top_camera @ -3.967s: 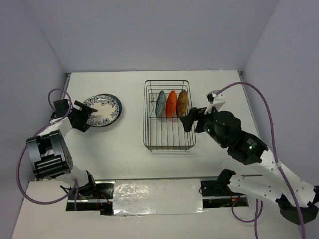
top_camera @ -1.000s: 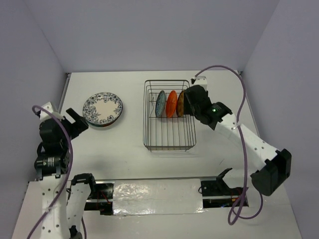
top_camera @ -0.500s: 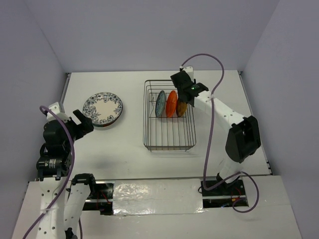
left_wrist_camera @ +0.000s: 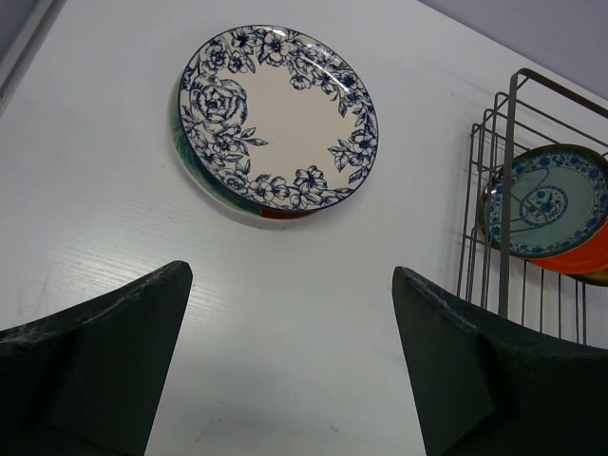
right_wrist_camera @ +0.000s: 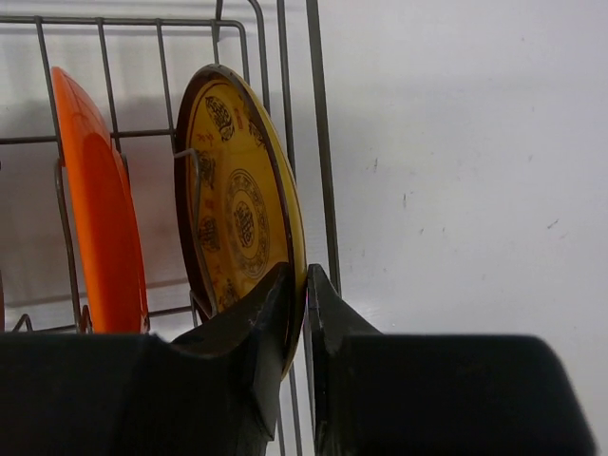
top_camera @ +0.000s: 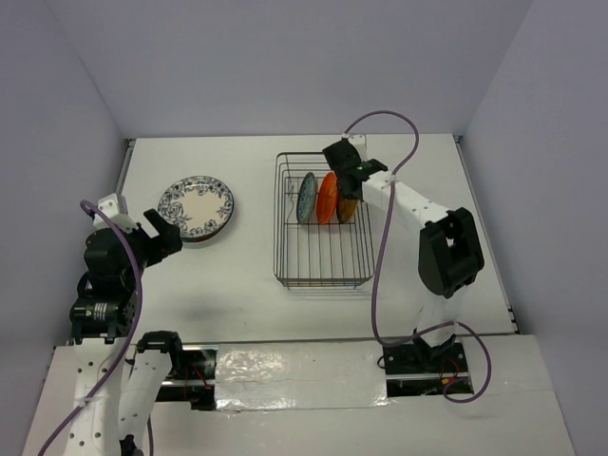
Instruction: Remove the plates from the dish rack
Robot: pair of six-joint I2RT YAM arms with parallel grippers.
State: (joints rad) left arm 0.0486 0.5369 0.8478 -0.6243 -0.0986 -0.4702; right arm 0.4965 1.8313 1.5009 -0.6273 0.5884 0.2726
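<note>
Yellow plate (right_wrist_camera: 242, 209) upright in dish rack (top_camera: 318, 256), beside orange plate (right_wrist_camera: 95, 209); my right gripper (right_wrist_camera: 296, 294) pinches its rim. Grasp step. Next, I judge: lift straight up, out. Left gripper (left_wrist_camera: 285, 361) spread, empty.

Left arm (top_camera: 106, 271): white links, black round joint housings.
Right arm (top_camera: 404, 198): white links, 1 bulky black joint housing midway.
Cables (top_camera: 383, 113): purple, 1 running along each arm.
Left end effector (left_wrist_camera: 294, 366): 2 matte black wedge-shaped fingers, faintly textured.
Right end effector (right_wrist_camera: 296, 285): 2 black tapered fingers on a black block.
</note>
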